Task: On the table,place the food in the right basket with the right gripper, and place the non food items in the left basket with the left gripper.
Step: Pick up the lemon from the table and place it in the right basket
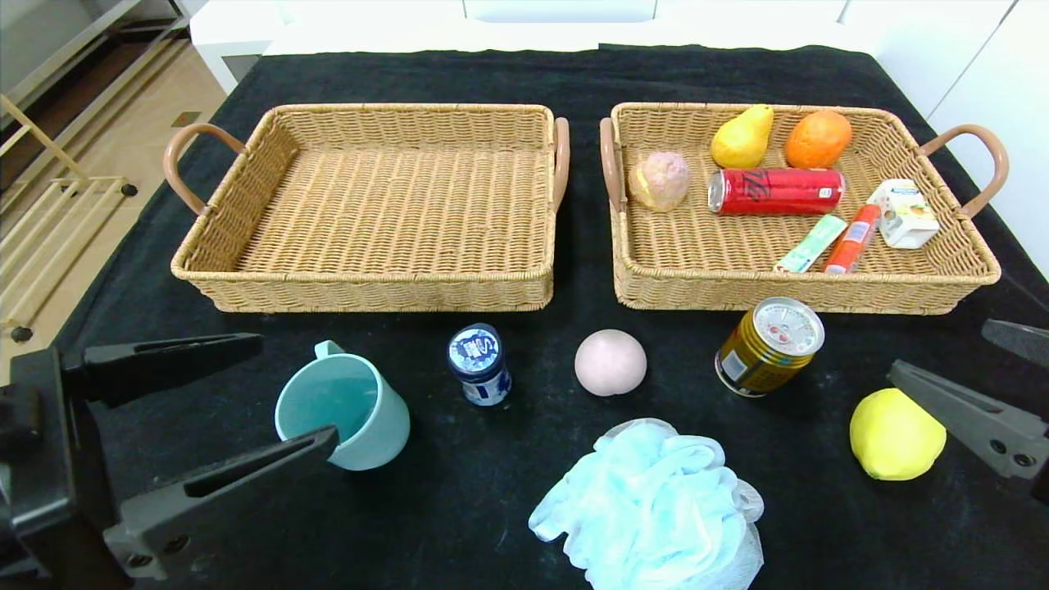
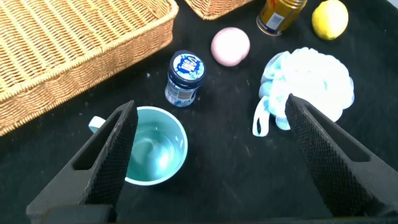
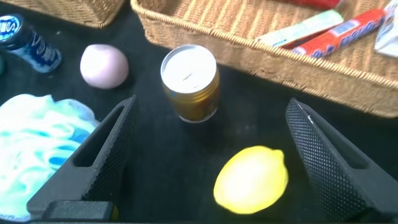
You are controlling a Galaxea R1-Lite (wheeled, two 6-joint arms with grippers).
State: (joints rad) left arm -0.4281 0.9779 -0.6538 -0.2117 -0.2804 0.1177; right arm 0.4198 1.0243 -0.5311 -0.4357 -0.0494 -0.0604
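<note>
My left gripper (image 1: 299, 392) is open at the near left, and a teal mug (image 1: 344, 414) stands by its fingertips; in the left wrist view the gripper (image 2: 210, 109) has the mug (image 2: 152, 146) at one finger. My right gripper (image 1: 941, 348) is open at the near right, just over a yellow lemon (image 1: 895, 434), which lies between the fingers in the right wrist view (image 3: 252, 180). A blue-capped bottle (image 1: 479, 365), a pink ball (image 1: 610, 362), a gold can (image 1: 769, 346) and a pale blue bath pouf (image 1: 656, 508) lie on the black cloth. The left basket (image 1: 361, 291) is empty.
The right basket (image 1: 803, 291) holds a pear (image 1: 742, 138), an orange (image 1: 818, 138), a red can (image 1: 777, 190), a pink round item (image 1: 660, 180), two stick packets and a small carton (image 1: 903, 215). Both baskets have side handles.
</note>
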